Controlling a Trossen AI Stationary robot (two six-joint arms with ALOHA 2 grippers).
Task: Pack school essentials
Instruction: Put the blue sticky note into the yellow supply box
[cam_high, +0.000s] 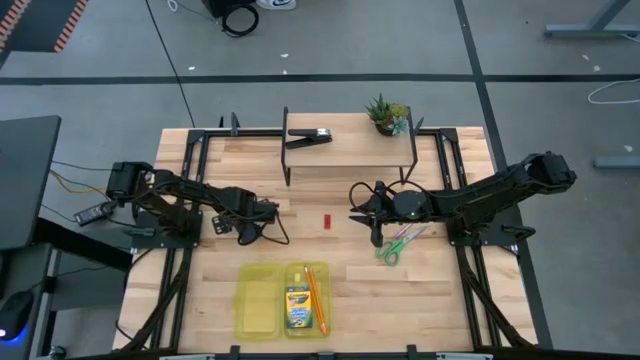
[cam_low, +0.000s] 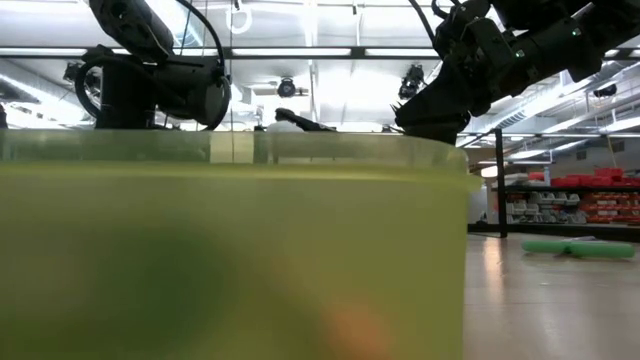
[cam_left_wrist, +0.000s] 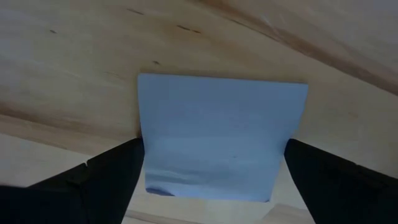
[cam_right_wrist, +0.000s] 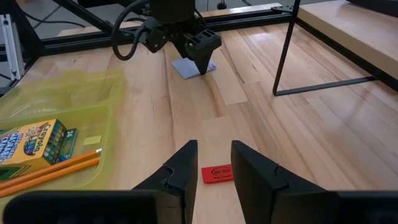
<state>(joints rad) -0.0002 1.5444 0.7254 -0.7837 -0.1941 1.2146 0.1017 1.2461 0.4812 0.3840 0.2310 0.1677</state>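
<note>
Left gripper straddles pale bluish-white block, fingers apart. Right gripper mostly closed over red eraser. Yellow tray holds crayon box, pencils.

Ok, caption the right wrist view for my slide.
Right gripper mostly closed above red eraser; left gripper at pale blue block.

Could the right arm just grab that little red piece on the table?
Probably yes. The right gripper is mostly closed, the red piece below and just ahead, with bare table around it and nothing between. The left gripper is farther off, at the bluish block.
</note>
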